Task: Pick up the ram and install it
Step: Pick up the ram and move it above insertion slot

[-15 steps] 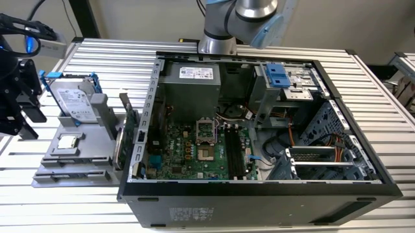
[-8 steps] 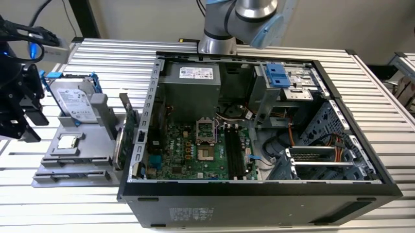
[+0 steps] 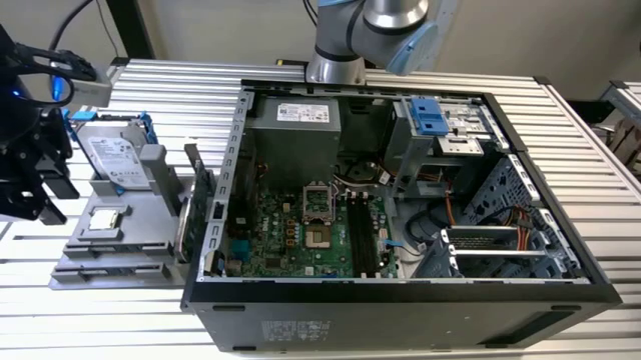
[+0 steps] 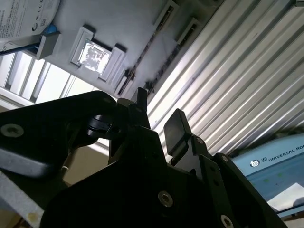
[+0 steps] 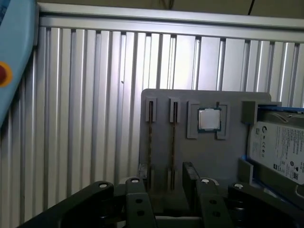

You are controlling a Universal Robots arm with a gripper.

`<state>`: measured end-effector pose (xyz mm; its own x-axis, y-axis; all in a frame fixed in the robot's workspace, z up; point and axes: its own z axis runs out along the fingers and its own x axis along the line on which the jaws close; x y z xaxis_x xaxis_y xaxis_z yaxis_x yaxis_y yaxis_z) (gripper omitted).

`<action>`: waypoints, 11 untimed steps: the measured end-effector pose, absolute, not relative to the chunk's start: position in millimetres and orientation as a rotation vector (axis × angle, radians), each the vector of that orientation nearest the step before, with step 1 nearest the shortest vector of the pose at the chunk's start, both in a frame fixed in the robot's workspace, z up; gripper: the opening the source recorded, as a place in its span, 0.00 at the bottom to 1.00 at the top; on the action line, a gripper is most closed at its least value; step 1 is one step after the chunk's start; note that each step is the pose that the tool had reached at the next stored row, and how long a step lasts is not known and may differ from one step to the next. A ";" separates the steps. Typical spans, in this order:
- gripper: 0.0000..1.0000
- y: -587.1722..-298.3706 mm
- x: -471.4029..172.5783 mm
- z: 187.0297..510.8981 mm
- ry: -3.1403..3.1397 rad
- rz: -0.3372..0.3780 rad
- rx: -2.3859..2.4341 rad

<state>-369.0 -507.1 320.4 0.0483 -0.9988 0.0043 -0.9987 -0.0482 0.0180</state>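
The job is at the pick-up step. The tool (image 5: pixel 166 181) is open, with a gap between its two black fingers (image 5: pixel 190 175), and it holds nothing. It is up above the worktop (image 3: pixel 150 90), near the gray holder (image 5: pixel 228 156), and touches nothing.

The ram (image 5: pixel 173 135) stands on its edge in a slot of the holder, so its thin top edge shows. A second ram stick (image 5: pixel 151 135) stands just beside it in its own slot. I cannot tell which one the tool is going for. The processor chip (image 5: pixel 209 118) and the hard drive (image 5: pixel 280 147) sit in the same holder.

The holder lies at the exterior view's left, just beside the open computer case (image 3: pixel 401 296). The sticks are on the side nearest that view's camera.

The ram's long side runs flat along the holder. I think it runs about square to the black memory slots (image 3: pixel 359 232) in the case.

To pick it up, the tool needs one finger on each flat side of one stick, without catching the other. The gap already goes across the thin edges, so the turn looks right.
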 end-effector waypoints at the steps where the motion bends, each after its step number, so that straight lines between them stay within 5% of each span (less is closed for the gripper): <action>1: 1.00 -507.1 -369.0 319.3 -2.156 -0.014 2.263; 11: 1.00 -507.1 -369.0 308.1 -2.156 -0.014 2.262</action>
<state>-369.0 -507.1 308.1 0.0483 -0.9988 0.0053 -0.9987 -0.0482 0.0181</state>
